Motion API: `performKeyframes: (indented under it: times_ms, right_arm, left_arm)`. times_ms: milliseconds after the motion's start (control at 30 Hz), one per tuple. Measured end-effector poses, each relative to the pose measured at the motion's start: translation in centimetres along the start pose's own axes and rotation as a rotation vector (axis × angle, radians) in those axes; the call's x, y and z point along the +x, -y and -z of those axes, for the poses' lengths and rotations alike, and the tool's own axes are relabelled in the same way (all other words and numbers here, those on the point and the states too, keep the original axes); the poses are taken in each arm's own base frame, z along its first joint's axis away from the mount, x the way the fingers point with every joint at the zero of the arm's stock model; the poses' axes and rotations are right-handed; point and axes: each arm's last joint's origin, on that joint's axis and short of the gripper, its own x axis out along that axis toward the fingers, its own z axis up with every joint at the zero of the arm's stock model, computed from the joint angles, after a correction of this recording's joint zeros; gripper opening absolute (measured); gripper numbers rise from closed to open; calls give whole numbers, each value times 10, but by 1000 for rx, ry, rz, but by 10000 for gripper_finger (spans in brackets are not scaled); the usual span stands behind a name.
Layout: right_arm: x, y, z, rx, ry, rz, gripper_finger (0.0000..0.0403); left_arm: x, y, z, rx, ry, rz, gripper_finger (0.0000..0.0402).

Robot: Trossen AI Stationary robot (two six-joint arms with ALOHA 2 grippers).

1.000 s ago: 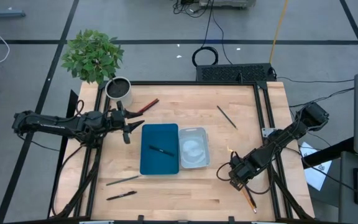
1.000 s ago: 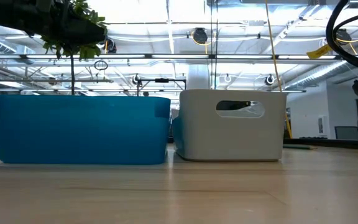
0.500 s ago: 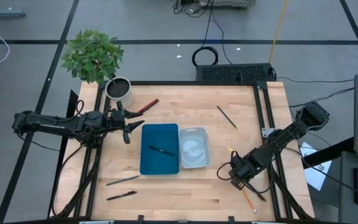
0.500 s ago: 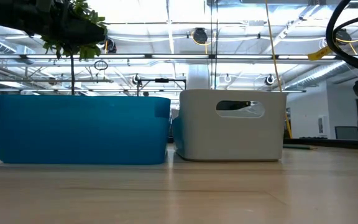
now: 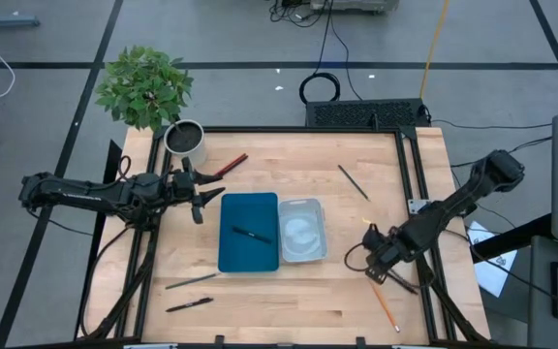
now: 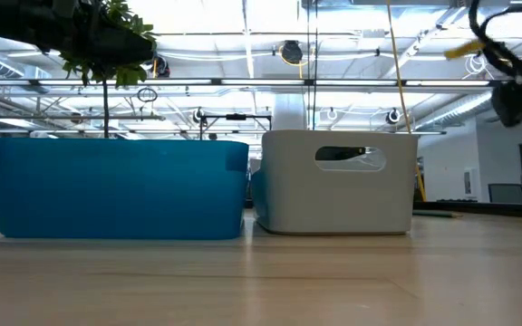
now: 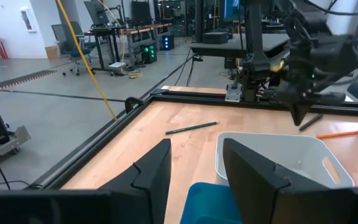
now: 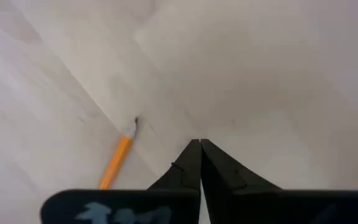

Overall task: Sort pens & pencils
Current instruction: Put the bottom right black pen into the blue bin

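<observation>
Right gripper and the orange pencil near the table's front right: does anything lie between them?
No. In the high view only bare wood separates the shut right gripper from the orange pencil; the right wrist view shows the same bare gap.

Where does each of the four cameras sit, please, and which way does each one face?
High view: above the table, looking straight down; both arms show, the left gripper by the blue tray, the right gripper near the orange pencil.
Low view: at table height, level across to the blue tray and white bin; a dark arm part at upper right.
Left wrist view: over its own open fingers toward the white bin and the right arm.
Right wrist view: down past its shut fingers at the wood and orange pencil.
Shared: the orange pencil, high and right wrist.
</observation>
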Motion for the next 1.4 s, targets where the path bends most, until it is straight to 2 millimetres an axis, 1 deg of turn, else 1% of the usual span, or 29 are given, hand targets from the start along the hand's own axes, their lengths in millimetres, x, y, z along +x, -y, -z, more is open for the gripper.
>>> performKeyframes:
  times_ms: [100,167,333,500,600,700,867,967,1133,1400]
  right_arm:
    - [-10,4,-8,-38,97,-32,4]
    - [-16,6,-12,-50,130,-53,3]
    - [-25,9,-14,-48,103,-119,2]
    - [-25,1,-5,-44,-8,-215,0]
    - [-21,-5,2,-31,-55,-218,11]
    - [-15,-8,9,-19,-116,-187,38]
    - [-4,-3,19,5,-167,-34,97]
    - [3,-2,22,0,-183,29,119]
    - [13,-8,21,1,-187,35,127]
    - [27,-10,21,1,-204,108,127]
  left_arm:
    - [0,0,0,-1,0,0,152]
    - [0,0,0,0,0,0,152]
    - [0,0,0,-13,-1,0,152]
    - [0,0,0,-18,-4,0,152]
    - [0,0,1,-22,-7,1,152]
    - [0,0,1,-22,-7,1,152]
    - [0,0,1,-21,-7,0,152]
    - [0,0,1,-21,-7,0,152]
    - [0,0,1,-21,-7,0,152]
    - [0,0,1,-21,-8,0,152]
